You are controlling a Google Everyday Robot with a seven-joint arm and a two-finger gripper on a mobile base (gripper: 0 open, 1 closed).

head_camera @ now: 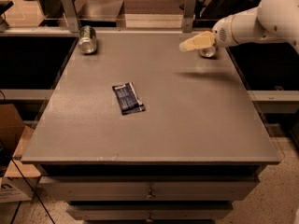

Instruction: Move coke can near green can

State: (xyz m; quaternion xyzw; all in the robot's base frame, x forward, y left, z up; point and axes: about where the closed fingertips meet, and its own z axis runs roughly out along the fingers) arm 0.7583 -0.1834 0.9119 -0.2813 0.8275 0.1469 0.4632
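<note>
1. The coke can (pixel 208 52) is at the far right corner of the desk (pixel 187 125), mostly hidden behind the tool, with only its silvery end showing.
2. The tool (pixel 192 42) hangs just over it, pointing left; I cannot tell whether it is open or closed.
3. The green can (pixel 87 38) lies on its side at the far left corner, well apart.
4. A blue packet (pixel 127 97) lies flat near the middle.

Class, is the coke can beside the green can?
No, the green can sits far left, the coke can far right by the gripper.
</note>
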